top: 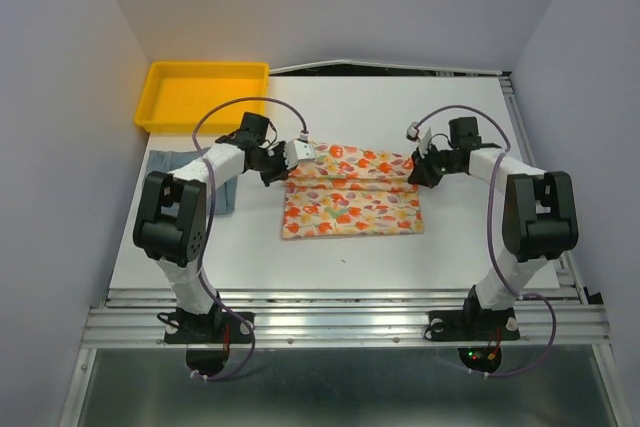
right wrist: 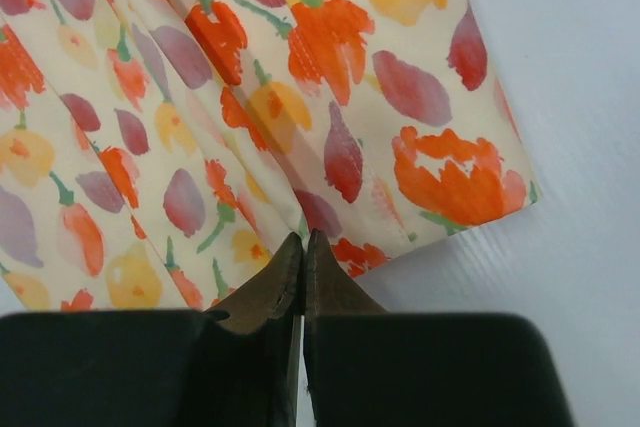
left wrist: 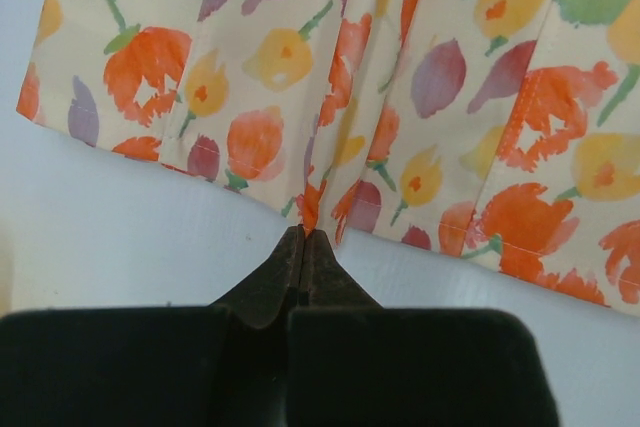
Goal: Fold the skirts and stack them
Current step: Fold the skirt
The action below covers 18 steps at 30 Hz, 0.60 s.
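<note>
I see the cream floral-print cloth skirt (top: pixel 350 197) as thin, matt weave; the white surface (top: pixel 470 237) smooth, faintly sheened; the yellow plastic tray (top: pixel 190 125) glossy.

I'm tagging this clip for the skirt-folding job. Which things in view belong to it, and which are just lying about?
Belongs to the job:
- floral skirt, pinched at its side edges by the left hand and the right hand
- blue-grey skirt, at the table's left edge

Just lying about:
- yellow tray, far left corner

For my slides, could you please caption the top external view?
Left tool and right tool pinch side edges of floral skirt; blue-grey skirt, yellow tray at left.
</note>
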Tool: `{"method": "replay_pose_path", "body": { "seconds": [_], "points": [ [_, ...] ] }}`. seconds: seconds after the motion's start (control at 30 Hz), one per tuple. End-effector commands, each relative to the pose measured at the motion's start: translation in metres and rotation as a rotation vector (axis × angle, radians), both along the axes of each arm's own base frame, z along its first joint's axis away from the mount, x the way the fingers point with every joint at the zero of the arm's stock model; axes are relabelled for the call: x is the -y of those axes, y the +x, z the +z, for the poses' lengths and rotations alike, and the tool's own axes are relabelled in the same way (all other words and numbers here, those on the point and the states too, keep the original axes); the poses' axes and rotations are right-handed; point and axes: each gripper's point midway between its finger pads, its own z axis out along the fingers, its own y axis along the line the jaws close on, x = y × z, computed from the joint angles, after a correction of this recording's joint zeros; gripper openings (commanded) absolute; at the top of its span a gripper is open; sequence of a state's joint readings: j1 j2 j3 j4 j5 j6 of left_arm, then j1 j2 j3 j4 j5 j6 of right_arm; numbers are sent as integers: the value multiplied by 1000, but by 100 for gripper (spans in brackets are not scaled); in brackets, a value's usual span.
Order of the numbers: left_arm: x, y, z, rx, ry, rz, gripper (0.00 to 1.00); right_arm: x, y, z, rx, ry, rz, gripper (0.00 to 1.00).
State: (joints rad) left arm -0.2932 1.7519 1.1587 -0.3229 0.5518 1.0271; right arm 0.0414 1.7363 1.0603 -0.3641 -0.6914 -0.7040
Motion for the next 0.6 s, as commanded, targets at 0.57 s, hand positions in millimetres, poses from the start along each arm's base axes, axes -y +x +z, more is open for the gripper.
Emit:
{"method": "replay_pose_path", "body": {
  "seconds": [0.57],
  "points": [
    [-12,-4,121,170,-6,34,0,10,5,119,283,-60,34,1]
  ]
}}
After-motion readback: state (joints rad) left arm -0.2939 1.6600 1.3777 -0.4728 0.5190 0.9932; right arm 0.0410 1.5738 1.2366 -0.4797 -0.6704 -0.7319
